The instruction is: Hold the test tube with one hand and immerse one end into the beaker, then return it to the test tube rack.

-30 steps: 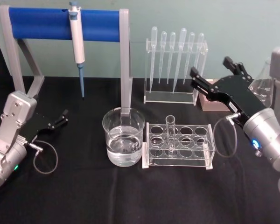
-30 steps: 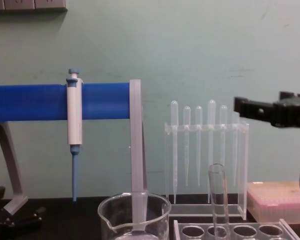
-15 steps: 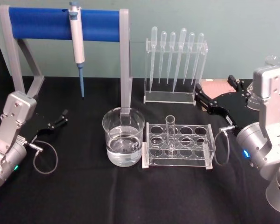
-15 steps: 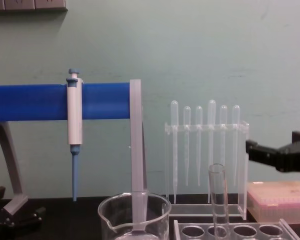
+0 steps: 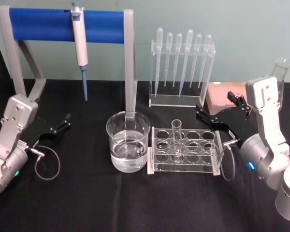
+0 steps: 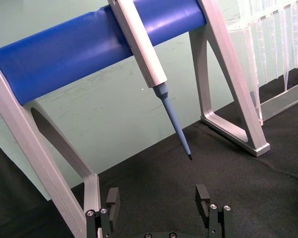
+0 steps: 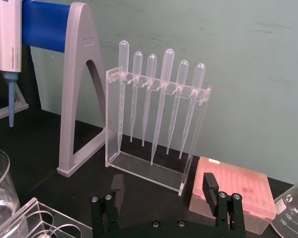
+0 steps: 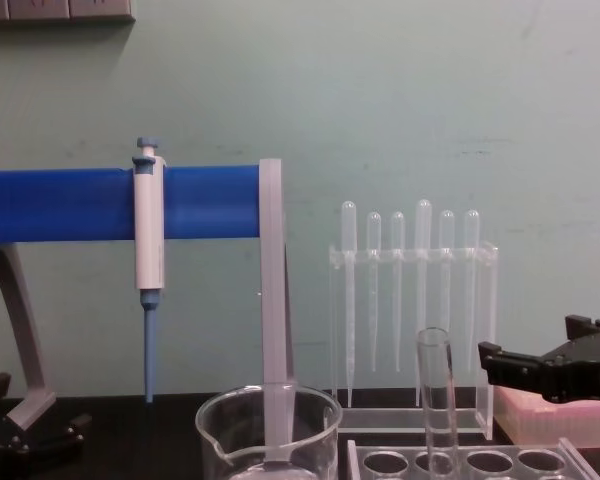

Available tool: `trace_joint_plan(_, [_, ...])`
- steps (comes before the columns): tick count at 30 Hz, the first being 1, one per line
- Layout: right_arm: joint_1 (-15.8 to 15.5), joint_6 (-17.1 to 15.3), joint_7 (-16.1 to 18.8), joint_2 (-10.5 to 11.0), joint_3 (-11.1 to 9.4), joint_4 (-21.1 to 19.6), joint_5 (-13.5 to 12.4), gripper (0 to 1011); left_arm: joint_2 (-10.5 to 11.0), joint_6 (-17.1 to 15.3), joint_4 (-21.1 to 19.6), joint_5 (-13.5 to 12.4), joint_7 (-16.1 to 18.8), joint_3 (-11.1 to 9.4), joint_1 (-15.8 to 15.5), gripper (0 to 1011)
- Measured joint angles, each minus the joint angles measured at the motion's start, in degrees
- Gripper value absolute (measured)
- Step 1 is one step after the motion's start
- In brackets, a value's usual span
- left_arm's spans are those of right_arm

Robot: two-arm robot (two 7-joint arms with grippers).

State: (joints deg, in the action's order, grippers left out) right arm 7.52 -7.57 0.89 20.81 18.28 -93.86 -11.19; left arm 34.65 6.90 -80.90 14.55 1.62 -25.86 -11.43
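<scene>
While the test tube (image 5: 176, 138) stands upright in a middle hole of the clear rack (image 5: 184, 150), the right gripper (image 5: 216, 112) is held just beside the rack's right end, jaws spread and empty.

Bare black tablecloth (image 5: 111, 203) is seen in front of the rack and the single water-filled beaker (image 5: 127, 141) touching its left end. Six pipettes (image 5: 182, 55) are hung before a green wall (image 8: 400, 90). The left gripper (image 5: 61, 123) is parked open, far left.

This is a laboratory bench (image 5: 135, 203) draped in black cloth before a pale green wall. Near its back edge stand a pipettor (image 5: 79, 43) on a blue-barred stand (image 5: 43, 24) and a rack of plastic pipettes (image 5: 181, 67); nearer the front edge are a beaker (image 5: 128, 140) and tube rack (image 5: 183, 151).
</scene>
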Motion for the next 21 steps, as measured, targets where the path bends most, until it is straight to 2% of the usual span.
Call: trace_joint_plan(21, [-0.16,0.46,-0.79,-0.25,-0.23,-0.2,-0.16,1002,0.0,0.0,0.0,0.0,0.0,0.0,0.0,1000])
